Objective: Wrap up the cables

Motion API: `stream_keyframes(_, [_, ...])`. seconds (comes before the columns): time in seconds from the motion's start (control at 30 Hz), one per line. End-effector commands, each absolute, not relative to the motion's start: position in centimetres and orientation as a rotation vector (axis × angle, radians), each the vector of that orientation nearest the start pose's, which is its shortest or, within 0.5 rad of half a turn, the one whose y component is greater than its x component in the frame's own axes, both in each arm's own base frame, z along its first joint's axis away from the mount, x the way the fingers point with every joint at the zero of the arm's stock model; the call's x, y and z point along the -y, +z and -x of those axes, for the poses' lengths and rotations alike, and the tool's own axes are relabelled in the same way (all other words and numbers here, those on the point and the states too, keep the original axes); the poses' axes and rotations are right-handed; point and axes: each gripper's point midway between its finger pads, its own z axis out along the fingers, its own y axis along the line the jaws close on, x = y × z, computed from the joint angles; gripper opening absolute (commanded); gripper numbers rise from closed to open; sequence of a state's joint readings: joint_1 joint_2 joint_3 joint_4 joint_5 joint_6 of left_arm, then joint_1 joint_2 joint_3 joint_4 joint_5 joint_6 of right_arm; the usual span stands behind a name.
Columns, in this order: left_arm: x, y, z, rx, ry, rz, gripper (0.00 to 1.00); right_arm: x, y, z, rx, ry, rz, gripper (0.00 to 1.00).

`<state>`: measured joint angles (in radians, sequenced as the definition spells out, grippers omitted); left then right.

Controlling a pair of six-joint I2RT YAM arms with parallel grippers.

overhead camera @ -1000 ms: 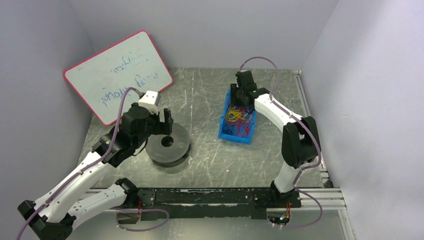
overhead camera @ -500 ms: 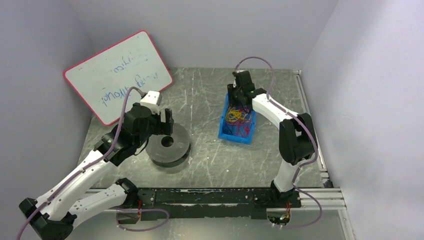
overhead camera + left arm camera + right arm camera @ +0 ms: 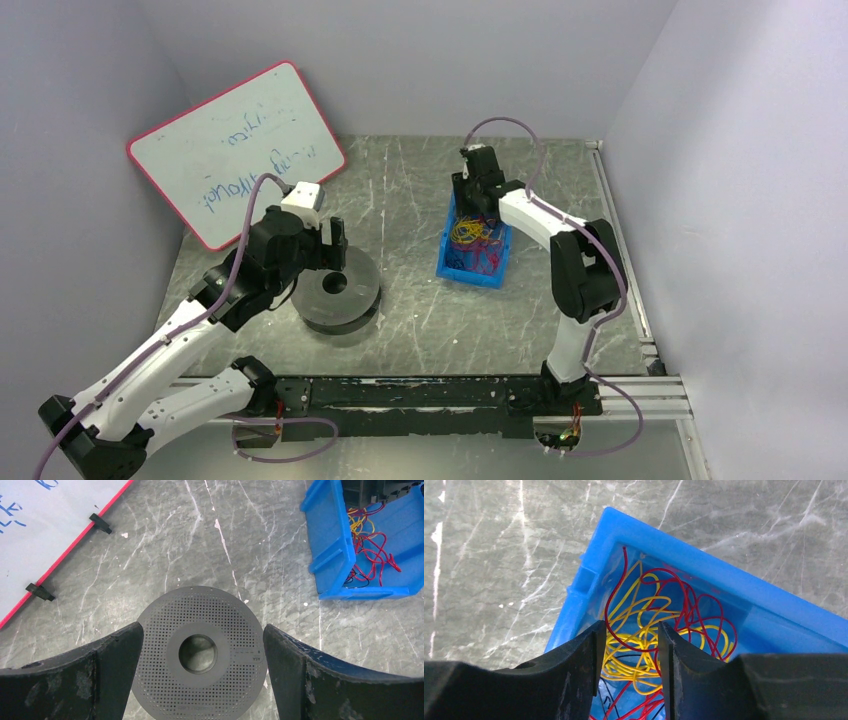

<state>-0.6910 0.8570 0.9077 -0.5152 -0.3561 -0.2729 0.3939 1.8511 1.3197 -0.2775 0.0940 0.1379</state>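
Straddling red wire (image 3: 625,559) in the bin (image 3: 704,562), the right gripper (image 3: 630,625) holds its jaws parted.

The cables (image 3: 684,605) are very thin red wire, kinked into loose, springy loops. They lie heaped inside a blue bin (image 3: 704,565) on the counter (image 3: 420,200) and are tangled with yellow strands. One red loop climbs along the bin's inner corner.
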Motion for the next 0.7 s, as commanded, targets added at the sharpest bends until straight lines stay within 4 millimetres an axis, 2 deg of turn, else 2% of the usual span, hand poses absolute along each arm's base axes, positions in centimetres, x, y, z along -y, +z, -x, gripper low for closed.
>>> stream_keyframes(0.0, [14.5, 24.6, -25.3, -1.991, -0.253, -0.21, 0.93, -17.4, 7.2, -44.6, -2.368, 0.097, 0.295, 0.46])
stream_keyframes(0.13, [14.5, 24.6, -25.3, -1.992, -0.252, -0.209, 0.93, -17.4, 7.3, -44.8, -2.352, 0.064, 0.297, 0.39])
stream_keyframes(0.23, [14.5, 24.6, -25.3, -1.993, -0.251, -0.209, 0.93, -17.3, 7.8, -44.8, -2.333, 0.05, 0.292, 0.21])
stream_keyframes(0.4, [14.5, 24.6, -25.3, -1.992, -0.25, -0.209, 0.93, -16.7, 9.5, -44.8, -2.285, -0.005, 0.254, 0.0])
stream_keyframes(0.67, [14.5, 24.6, -25.3, -1.991, -0.254, -0.209, 0.93, -15.7, 14.7, -43.8, -2.163, -0.038, 0.147, 0.0])
